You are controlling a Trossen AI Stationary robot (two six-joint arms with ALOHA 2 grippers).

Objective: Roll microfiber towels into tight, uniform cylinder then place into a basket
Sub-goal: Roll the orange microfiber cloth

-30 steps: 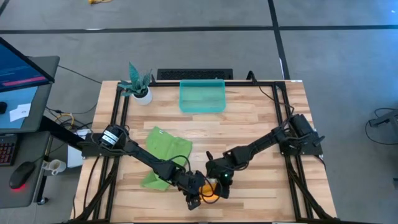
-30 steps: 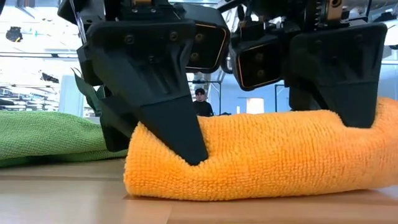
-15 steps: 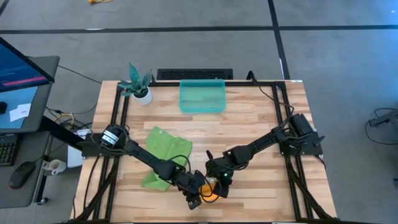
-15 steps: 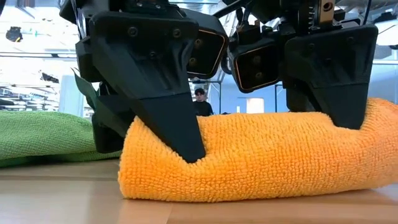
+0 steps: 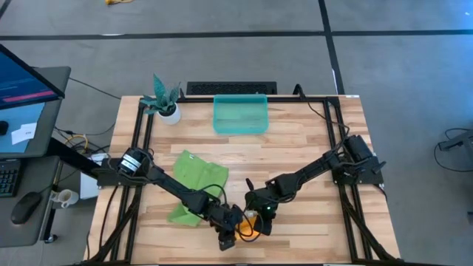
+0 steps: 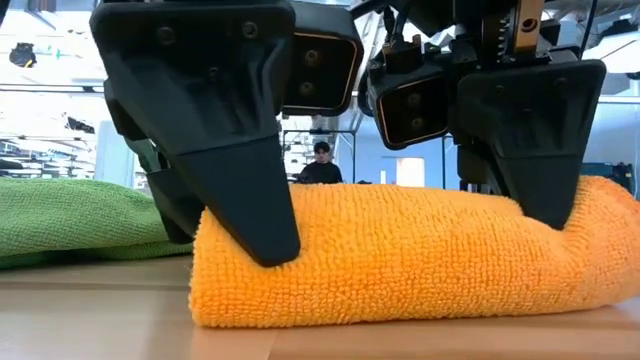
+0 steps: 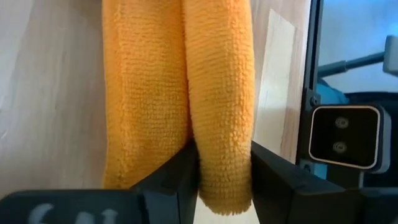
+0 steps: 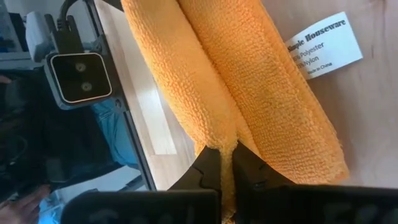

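The orange-yellow towel lies rolled into a thick cylinder on the wood at the table's near edge. Both grippers are on it. My left gripper is at the roll's left end, and its fingers dent the pile. At the right end is my right gripper, one finger showing in the low view. The lime green towel lies loosely folded on the table left of the roll. The teal basket stands at the far middle. My left gripper has the roll's nearer lobe, close to its left end, between its two fingers, one against each side. The fingers slant down from the far left and lie across the roll. The roll rests on the table. My right gripper pinches a thin ridge of cloth between its two fingers, standing up along the seam near the roll's right end. The fingers slant down from the far right. The roll lies on the table beneath them.
A white pot with a teal plant stands at the far left corner. The low camera sits just beyond the near edge, close to the roll. A white label sticks out from the towel. Bare wood lies between the roll and the basket.
My left gripper's near finger has shifted toward the near edge and a little left, easing its jaws. The dent in the roll's left end has grown shallower and that end has puffed out. The roll's right end and my right gripper have shifted a little left and down.
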